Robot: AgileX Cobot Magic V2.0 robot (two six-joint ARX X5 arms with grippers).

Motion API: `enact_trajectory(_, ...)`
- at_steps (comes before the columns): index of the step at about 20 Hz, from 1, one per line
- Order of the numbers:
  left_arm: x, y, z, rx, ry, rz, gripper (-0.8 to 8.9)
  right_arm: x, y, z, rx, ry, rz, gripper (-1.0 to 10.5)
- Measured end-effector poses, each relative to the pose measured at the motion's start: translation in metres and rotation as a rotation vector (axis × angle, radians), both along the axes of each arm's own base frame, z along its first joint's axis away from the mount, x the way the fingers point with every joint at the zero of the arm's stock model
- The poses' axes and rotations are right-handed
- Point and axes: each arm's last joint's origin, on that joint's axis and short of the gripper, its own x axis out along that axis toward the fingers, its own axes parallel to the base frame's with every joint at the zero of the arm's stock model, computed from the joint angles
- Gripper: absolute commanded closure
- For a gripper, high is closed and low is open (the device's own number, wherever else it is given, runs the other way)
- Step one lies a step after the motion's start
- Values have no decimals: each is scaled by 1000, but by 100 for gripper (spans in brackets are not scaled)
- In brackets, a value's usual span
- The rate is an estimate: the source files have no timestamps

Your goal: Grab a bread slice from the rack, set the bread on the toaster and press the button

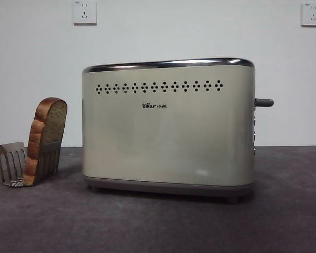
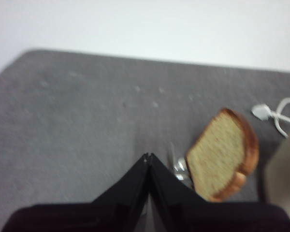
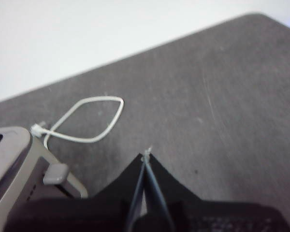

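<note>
Bread slice stood untouched in the rack
Left gripper jaws were pressed together; next move called for opening and reaching

Your dark grey surface carries the toaster centrally, the rack at 9 o'clock, and a white cord.

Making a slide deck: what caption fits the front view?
Slice of bread leaning in the rack beside the toaster, its button untouched.
</note>
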Motion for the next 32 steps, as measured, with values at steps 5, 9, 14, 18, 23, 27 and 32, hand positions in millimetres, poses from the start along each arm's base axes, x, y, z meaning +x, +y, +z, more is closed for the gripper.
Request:
enact_trajectory(5,16,-1,24,-26,160,-47,817,9,0,17,2,119,0,946)
enact_trajectory(9,34,-1,44,-50,277,-80,817,18,0,25,3,206,0,947)
enact_trajectory(14,62,-3,67,-107,381,-166,817,35,2,33,36,297,63,947)
enact_trajectory(18,90,-5,79,-197,492,-284,817,58,5,39,93,369,197,946)
enact_trajectory(23,131,-10,80,-230,684,-297,645,84,7,42,99,428,268,946)
enact_trajectory(27,169,-26,76,-215,735,-344,538,96,7,39,106,466,281,946)
enact_trajectory(32,209,-55,71,-111,788,-335,521,98,7,34,109,502,282,947)
